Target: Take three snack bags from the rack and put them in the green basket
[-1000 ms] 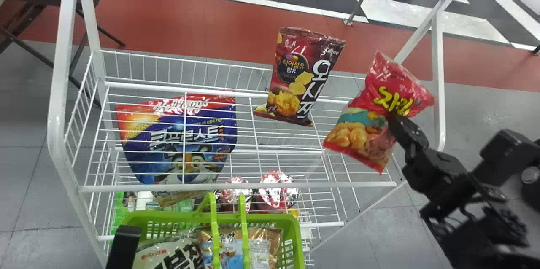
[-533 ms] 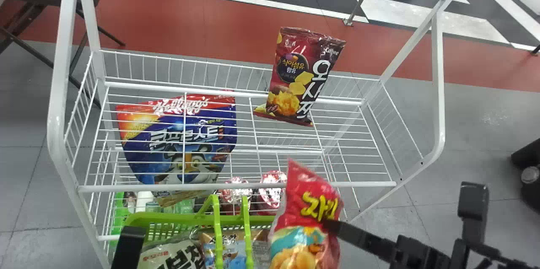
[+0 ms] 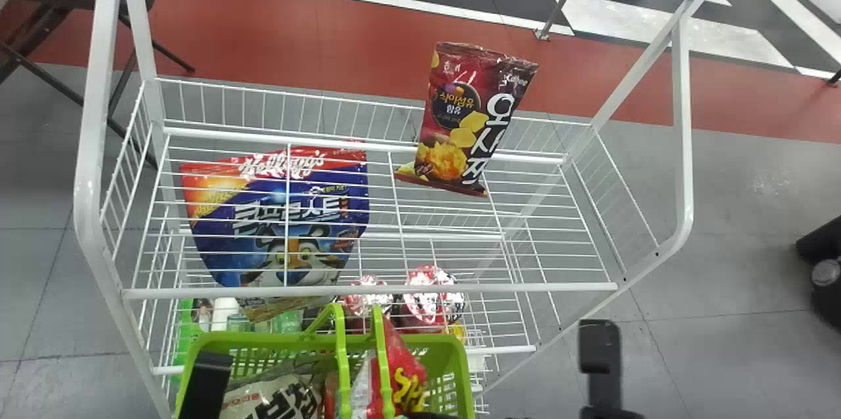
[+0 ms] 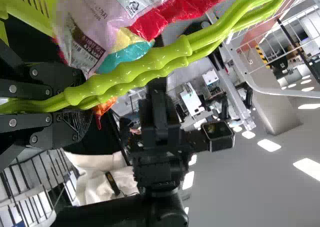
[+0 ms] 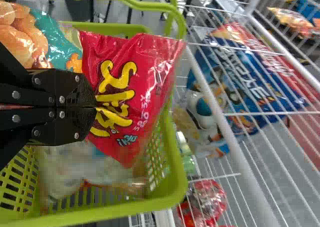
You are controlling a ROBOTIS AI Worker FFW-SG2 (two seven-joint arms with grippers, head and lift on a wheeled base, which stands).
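The right pincer (image 3: 430,415) is shut tight on a red snack bag (image 3: 402,370) in the mouth of the green basket (image 3: 460,376). The left pincer (image 3: 207,383) is closed around the basket's handles (image 3: 343,373). A dark red snack bag (image 3: 460,123) sits on the white rack (image 3: 368,290).

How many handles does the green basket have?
2: a left handle and a right handle, side by side across the green basket, both held by the left gripper.
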